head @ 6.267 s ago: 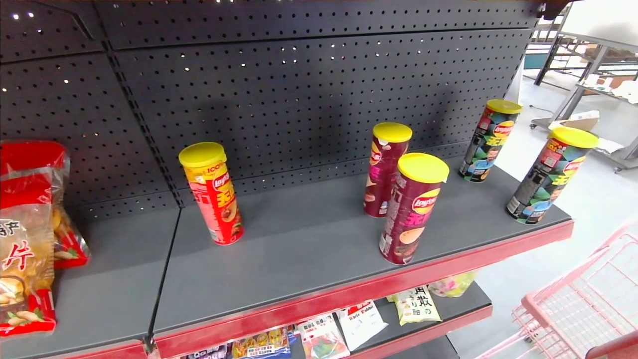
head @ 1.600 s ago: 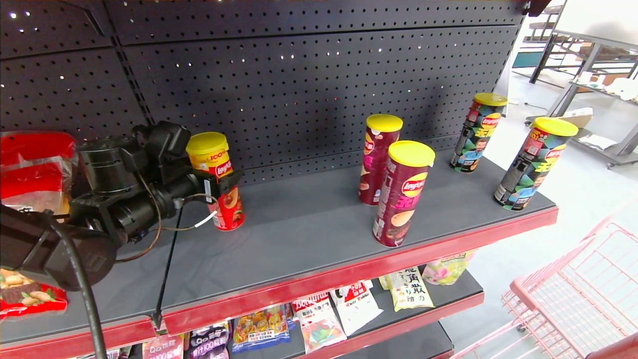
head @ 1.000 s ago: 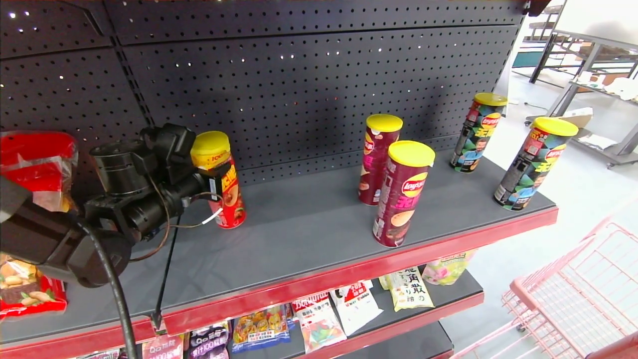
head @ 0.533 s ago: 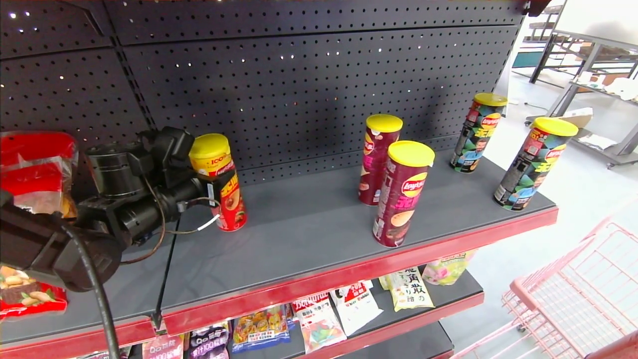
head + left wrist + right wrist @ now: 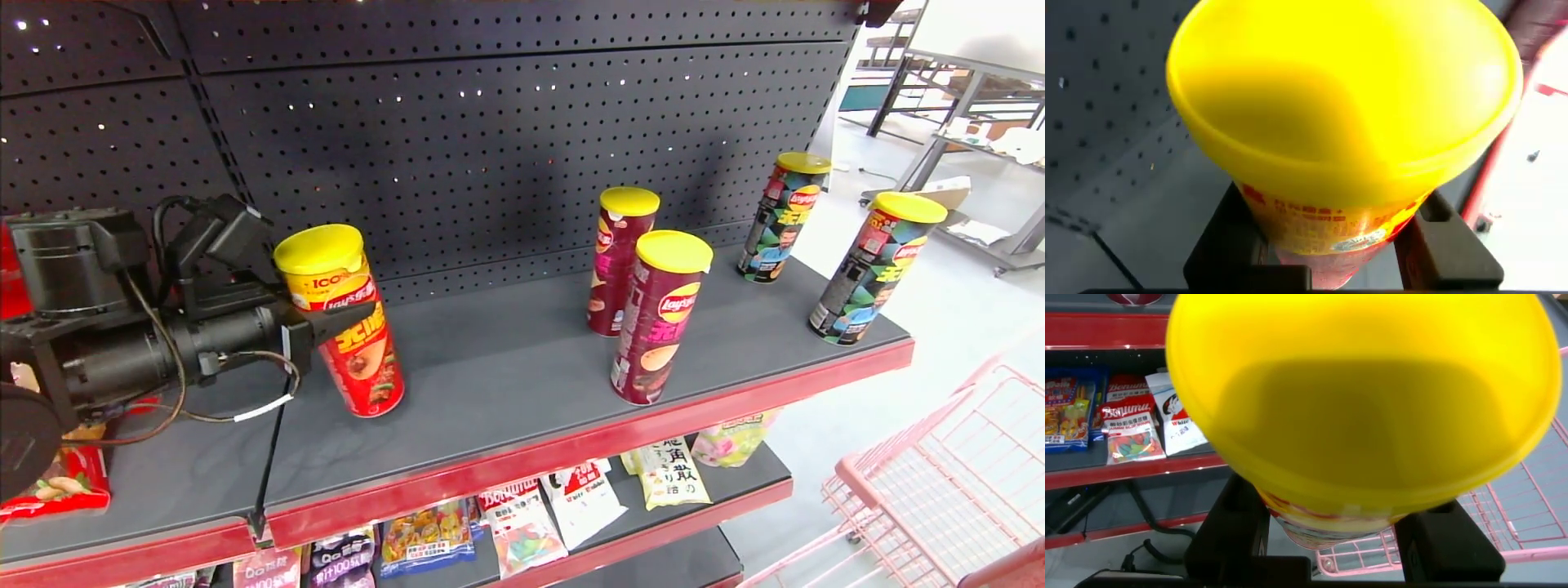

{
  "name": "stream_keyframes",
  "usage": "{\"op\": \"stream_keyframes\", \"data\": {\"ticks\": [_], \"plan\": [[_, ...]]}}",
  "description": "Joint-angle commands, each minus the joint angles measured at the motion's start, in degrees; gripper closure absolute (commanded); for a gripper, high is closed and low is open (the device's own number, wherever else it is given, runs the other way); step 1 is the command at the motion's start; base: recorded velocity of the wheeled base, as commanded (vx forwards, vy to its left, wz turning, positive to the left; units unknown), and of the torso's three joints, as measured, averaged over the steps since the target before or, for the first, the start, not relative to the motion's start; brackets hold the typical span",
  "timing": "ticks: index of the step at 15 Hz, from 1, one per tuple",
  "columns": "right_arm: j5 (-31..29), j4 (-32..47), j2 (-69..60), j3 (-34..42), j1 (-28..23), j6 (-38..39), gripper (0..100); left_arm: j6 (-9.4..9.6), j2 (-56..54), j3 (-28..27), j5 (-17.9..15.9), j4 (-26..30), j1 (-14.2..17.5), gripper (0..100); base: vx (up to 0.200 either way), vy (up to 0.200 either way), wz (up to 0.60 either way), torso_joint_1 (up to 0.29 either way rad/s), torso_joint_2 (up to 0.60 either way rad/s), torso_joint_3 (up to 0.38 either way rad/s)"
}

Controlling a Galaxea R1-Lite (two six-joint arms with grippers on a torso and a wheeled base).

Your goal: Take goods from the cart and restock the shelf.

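My left hand (image 5: 331, 309) is clenched around the tall red cardboard can with a yellow plastic lid (image 5: 359, 359), gripping it just below the lid. The can is held tilted over the left part of the dark grey metal shelf (image 5: 506, 367), well apart from two maroon cans (image 5: 661, 327) to its right. My right hand (image 5: 1339, 535) grips another yellow-lidded can (image 5: 1364, 392), with the pink wire cart (image 5: 1527, 514) beyond it.

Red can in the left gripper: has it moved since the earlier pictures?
Yes. The red can, shut in the left gripper, came forward, away from the pegboard and toward the shelf's red front edge.
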Motion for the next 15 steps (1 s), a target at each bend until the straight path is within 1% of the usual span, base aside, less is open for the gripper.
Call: {"op": "stream_keyframes", "data": {"ticks": [1,2,3,5,6,8,9,11,13,15], "plan": [[-0.2,0.0,1.8,-1.6,-0.1,0.0,100,0.14,-1.9,1.7,-3.3,-0.2,0.7,100,0.0,0.0,0.0,0.0,0.0,0.0],[-0.2,0.0,2.4,-2.4,-0.5,0.0,100,0.5,-2.1,2.9,-5.8,-0.5,1.4,100,0.0,0.0,0.0,0.0,0.0,0.0],[-0.1,0.0,2.9,-2.7,-1.1,0.0,100,1.55,-2.2,4.1,-8.2,-0.4,1.9,100,0.0,0.0,0.0,0.0,0.0,0.0],[0.0,0.0,3.1,-2.7,-1.5,0.0,100,5.07,-2.0,6.8,-13.8,-0.4,4.6,100,0.0,0.0,0.0,0.0,0.0,0.0],[0.0,0.1,3.2,-2.7,-1.5,0.0,100,7.09,-1.5,7.7,-15.7,-0.6,6.3,100,0.0,0.0,0.0,0.0,0.0,0.0],[0.1,0.1,3.6,-2.7,-1.5,0.0,100,8.85,-0.6,7.3,-17.6,-0.6,8.6,100,0.0,0.0,0.0,0.0,0.0,0.0],[0.1,0.1,3.8,-2.7,-1.5,0.0,100,9.02,0.1,6.7,-17.6,-1.0,8.9,100,0.0,0.0,0.0,0.0,0.0,0.0],[0.1,0.0,4.4,-2.7,-1.5,0.0,100,9.2,0.2,7.8,-17.1,-2.0,9.0,100,0.0,0.0,0.0,0.0,0.0,0.0],[0.1,0.0,4.3,-2.7,-1.5,0.0,100,9.55,0.5,7.4,-17.1,-2.7,9.0,100,0.0,0.0,0.0,0.0,0.0,0.0],[0.1,0.0,4.3,-2.7,-1.5,0.0,100,8.32,0.7,7.5,-17.6,-2.8,9.2,100,0.0,0.0,0.0,0.0,0.0,0.0]]}}
